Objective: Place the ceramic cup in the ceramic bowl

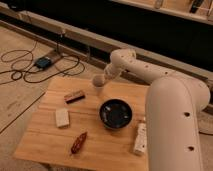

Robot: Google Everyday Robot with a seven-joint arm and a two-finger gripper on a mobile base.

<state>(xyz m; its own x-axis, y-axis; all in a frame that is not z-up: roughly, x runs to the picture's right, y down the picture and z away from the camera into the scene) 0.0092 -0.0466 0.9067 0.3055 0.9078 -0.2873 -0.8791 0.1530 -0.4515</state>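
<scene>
We see the ceramic cup (97, 81) at the far edge of the wooden table (45, 135), its long axis close to upright and its mouth turned up, with the gripper (102, 80) right against its side and, as far as we can make out, clenched around it. The ceramic bowl (115, 113) sits nearer us, apart from the cup. The white bottle (140, 139) lies beside the bowl, any label too blurred to read, and the arm (175, 115) hides the table's right side.
</scene>
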